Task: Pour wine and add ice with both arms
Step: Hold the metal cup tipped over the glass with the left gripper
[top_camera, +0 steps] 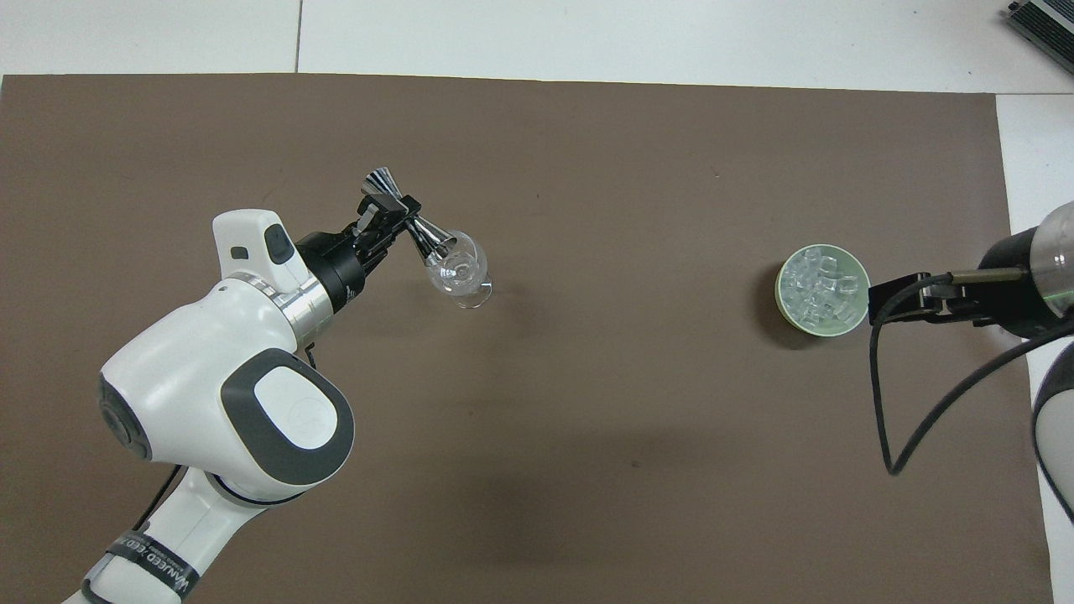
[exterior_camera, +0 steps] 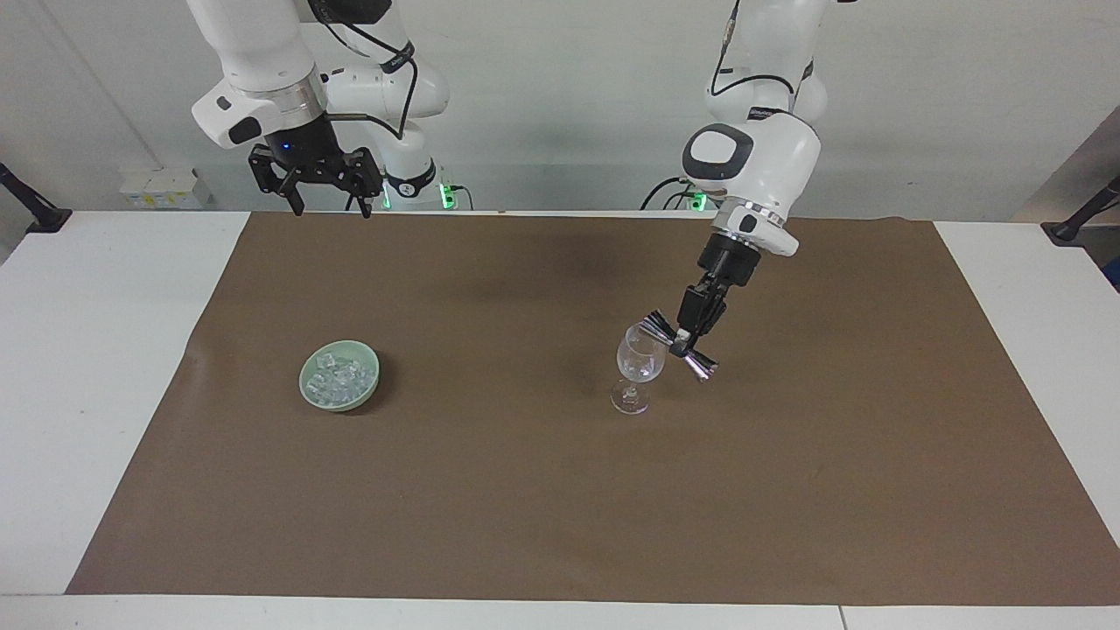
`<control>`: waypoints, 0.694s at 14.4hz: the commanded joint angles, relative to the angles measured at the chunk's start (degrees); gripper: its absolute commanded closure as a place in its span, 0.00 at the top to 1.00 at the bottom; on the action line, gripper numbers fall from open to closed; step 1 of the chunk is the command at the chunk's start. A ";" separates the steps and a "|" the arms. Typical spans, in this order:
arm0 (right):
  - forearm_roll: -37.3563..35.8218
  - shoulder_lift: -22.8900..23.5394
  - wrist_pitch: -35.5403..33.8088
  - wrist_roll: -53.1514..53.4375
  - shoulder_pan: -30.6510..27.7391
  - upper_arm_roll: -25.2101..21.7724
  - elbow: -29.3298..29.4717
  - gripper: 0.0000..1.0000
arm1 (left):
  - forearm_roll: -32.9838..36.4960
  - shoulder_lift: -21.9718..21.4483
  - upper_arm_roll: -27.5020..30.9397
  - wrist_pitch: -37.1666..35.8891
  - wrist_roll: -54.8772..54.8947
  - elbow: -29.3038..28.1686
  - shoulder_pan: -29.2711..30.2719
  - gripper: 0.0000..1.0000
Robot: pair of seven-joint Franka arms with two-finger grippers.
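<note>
Left claw tips jigger over glass rim — right claw waits.

**Jigger tipped at the glass, ice in its bowl**

The clear stemmed wine glass stands upright on the brown-covered table. A shiny double-cone metal jigger hangs tilted, one mouth at the glass's rim. The heap of small clear glassy ice cubes fills a pale green round bowl toward the right arm's end of the table, well apart from the glass.
</note>
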 commanded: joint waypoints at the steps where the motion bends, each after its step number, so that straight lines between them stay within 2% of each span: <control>1: 1.01 -1.47 0.78 -1.51 -0.17 -0.15 -1.76 1.00 | 0.06 0.29 0.79 1.03 4.43 1.25 -1.16 0.00; 10: 1.01 -1.47 0.78 -1.42 -0.17 -0.15 -1.76 1.00 | 0.15 0.91 0.71 2.17 8.22 2.05 -1.16 0.00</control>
